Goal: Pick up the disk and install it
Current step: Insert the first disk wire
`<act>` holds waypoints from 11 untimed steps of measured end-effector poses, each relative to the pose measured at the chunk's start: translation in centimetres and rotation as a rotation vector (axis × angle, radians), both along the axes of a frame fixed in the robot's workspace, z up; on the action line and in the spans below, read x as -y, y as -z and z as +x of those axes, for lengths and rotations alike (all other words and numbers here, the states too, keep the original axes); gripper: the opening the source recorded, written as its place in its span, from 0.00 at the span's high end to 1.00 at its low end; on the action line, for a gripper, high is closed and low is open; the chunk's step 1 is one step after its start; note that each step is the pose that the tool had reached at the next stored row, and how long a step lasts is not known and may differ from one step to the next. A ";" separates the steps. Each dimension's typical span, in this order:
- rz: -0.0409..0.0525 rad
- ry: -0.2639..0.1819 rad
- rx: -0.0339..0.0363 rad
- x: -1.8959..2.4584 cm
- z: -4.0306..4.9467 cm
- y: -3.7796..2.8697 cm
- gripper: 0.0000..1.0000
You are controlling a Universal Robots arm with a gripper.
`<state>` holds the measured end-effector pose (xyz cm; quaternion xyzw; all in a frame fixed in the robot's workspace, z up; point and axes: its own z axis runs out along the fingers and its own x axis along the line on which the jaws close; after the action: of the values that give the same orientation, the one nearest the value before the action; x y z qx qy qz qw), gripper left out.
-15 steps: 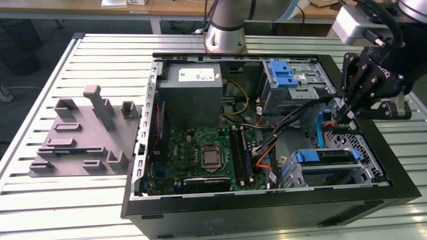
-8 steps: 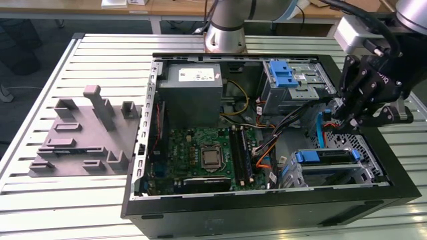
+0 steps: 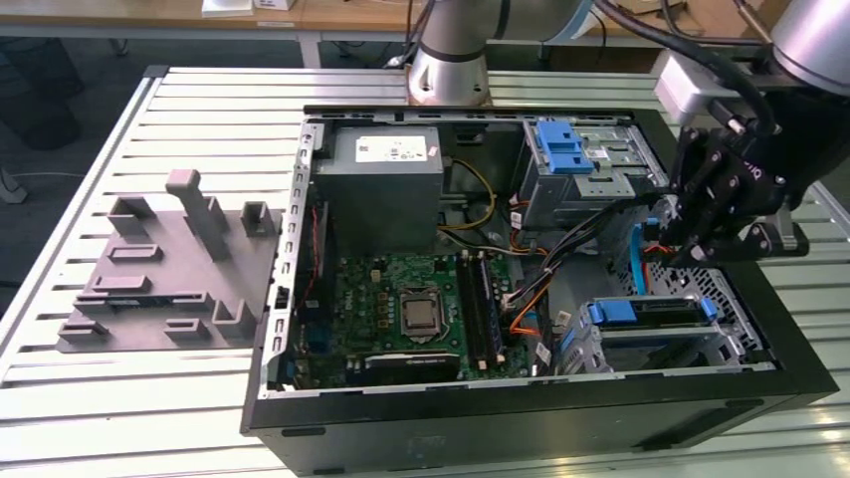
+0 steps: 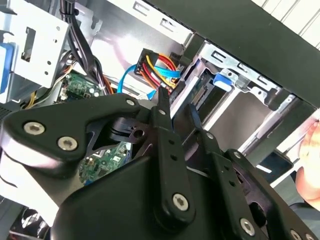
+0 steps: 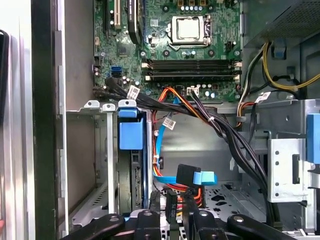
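Disk (image 5: 131, 165) is sitting on edge in the cage bay at the case's front corner, at roughly four o'clock from the processor (image 3: 421, 312), while the pincer (image 5: 170, 207), fingers nearly closed and gripping nothing, is hovering just beside it, needing careful alignment clear of the cables (image 5: 220, 130).

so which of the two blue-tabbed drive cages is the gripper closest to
The lower cage by the case's front edge; the gripper hangs just above it. The other cage sits beside the power supply.

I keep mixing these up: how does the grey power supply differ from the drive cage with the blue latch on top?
The power supply is a closed grey box bearing a white sticker; the drive cage is open silver sheet metal. The cage carries a blue latch; the supply has none. Both sit along the case's far wall in the exterior view.
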<state>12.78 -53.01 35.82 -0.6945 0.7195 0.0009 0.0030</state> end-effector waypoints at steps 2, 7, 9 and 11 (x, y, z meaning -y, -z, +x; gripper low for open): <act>-0.0001 0.000 0.0028 0.00 0.00 0.32 0.69; -0.0002 0.000 0.0075 0.00 0.00 0.74 0.70; -0.0002 0.000 0.0076 0.00 0.00 0.75 0.83; -0.0001 0.000 0.0076 0.04 0.00 0.75 0.83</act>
<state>12.78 -53.05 35.06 -0.6945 0.7195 -0.0018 0.0057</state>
